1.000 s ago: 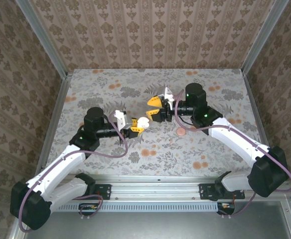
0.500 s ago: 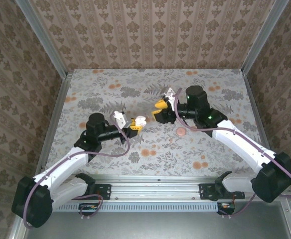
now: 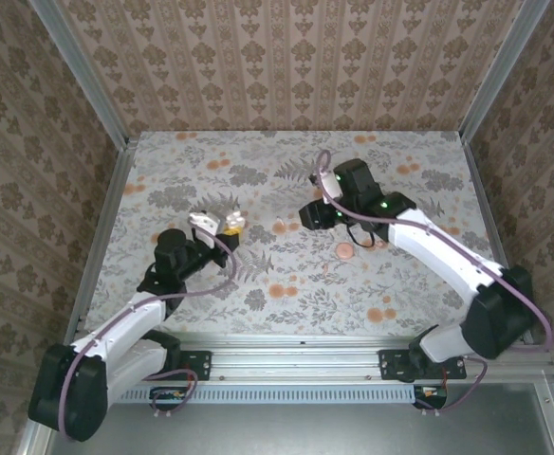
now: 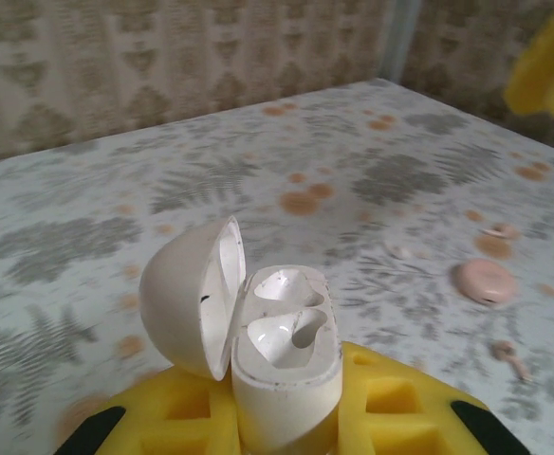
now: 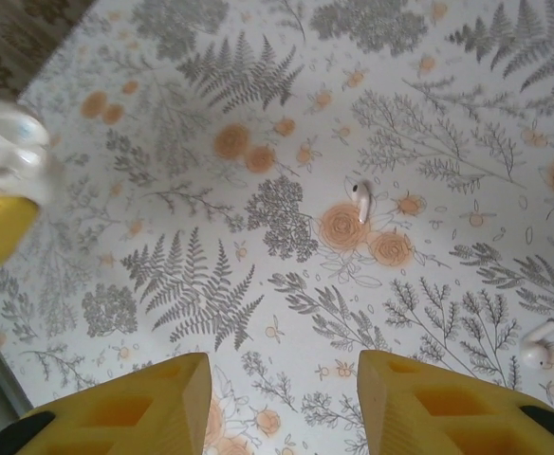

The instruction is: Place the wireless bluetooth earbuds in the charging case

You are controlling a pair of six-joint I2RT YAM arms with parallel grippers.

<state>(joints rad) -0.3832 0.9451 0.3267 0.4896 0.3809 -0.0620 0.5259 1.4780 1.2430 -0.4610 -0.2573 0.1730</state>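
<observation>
Charging case (image 4: pixel 282 355), pinched tight by left hand (image 4: pixel 286 427)

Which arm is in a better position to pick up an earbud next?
Right, probably. The right gripper is open and empty above the table, a loose earbud ahead of it; the left gripper is shut on the open charging case.

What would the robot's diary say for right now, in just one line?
left jaws: shut on charging case, lid open, sockets empty | right jaws: open above table | earbuds: both on table, not inserted
</observation>
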